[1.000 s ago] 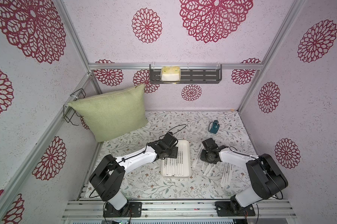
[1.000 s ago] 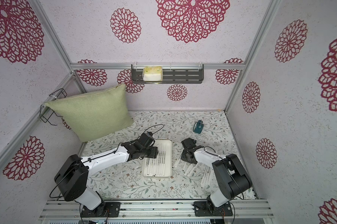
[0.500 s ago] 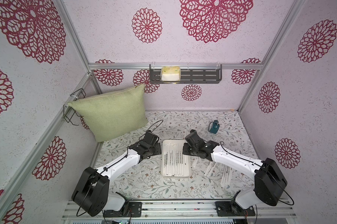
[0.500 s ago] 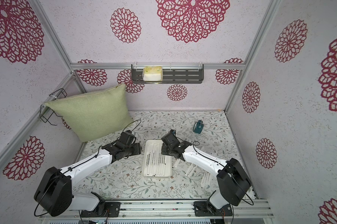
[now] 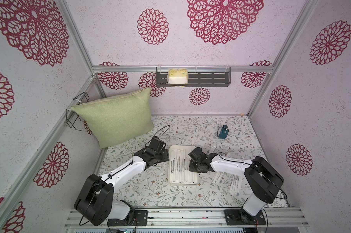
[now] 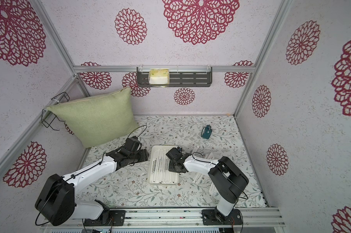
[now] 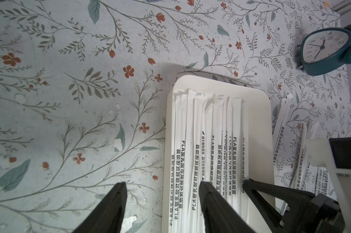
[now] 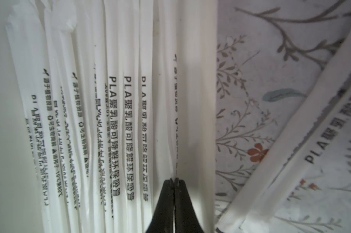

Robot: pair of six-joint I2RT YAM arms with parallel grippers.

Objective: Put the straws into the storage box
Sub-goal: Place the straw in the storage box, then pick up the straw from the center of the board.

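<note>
Right wrist cam has the right gripper (image 8: 173,179) clamped fully shut, tips just over the straws (image 8: 118,121) by the storage box (image 8: 200,90) rim. Can't tell if a wrapper's pinched in there. Left gripper (image 7: 163,183) is spread wide, straddling the opposite rim and holding nothing. Most straws lie lengthwise in the box, and a few loose straws (image 5: 235,184) sit on the table (image 5: 150,191) off its right side.
</note>
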